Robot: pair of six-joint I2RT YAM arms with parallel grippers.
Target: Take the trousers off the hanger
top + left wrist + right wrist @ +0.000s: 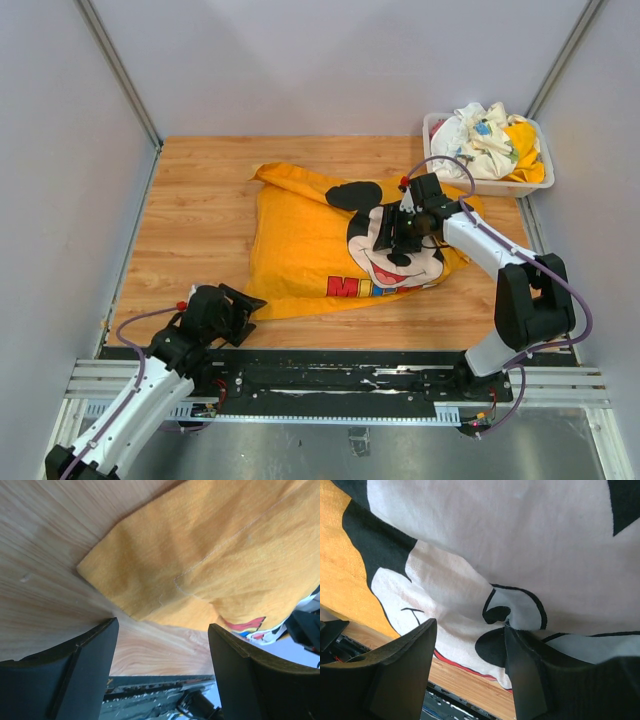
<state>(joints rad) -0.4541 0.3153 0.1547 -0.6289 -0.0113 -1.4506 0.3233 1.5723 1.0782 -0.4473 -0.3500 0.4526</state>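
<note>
Both pairs released, nothing held | left fingers by near corner, right fingers over print | yellow Mickey-print trousers spread on bench; hanger unseen | risk: pinching cloth alone drags hidden hanger along

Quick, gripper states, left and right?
Left gripper: open, empty, beside the yellow garment.
Right gripper: open over the yellow garment, no clear grip.

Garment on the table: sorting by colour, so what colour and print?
The garment is orange-yellow with a black-and-white cartoon mouse face; top external view shows it best.
</note>
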